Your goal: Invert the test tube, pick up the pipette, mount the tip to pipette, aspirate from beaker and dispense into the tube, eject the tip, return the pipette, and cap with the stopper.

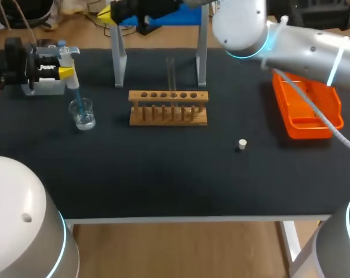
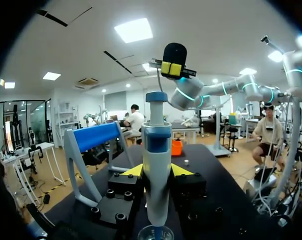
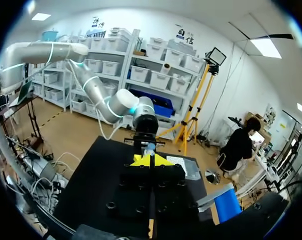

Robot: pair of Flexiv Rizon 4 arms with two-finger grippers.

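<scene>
Glass beaker step: held pipette in it, left jaws gripping, right jaws closed, seemingly empty. Probably aspirated; next needed straight lift toward tube.

**What we see on the table**

The wooden rack sits in the middle of the black table. A glass test tube stands straight up at the back of the rack. Left of the rack, our left gripper holds the pipette, and the pipette's thin end dips into the beaker. Right of the rack lies the small white stopper. Farther right of the rack is an orange tray. Our right gripper hangs high behind the rack.
</scene>
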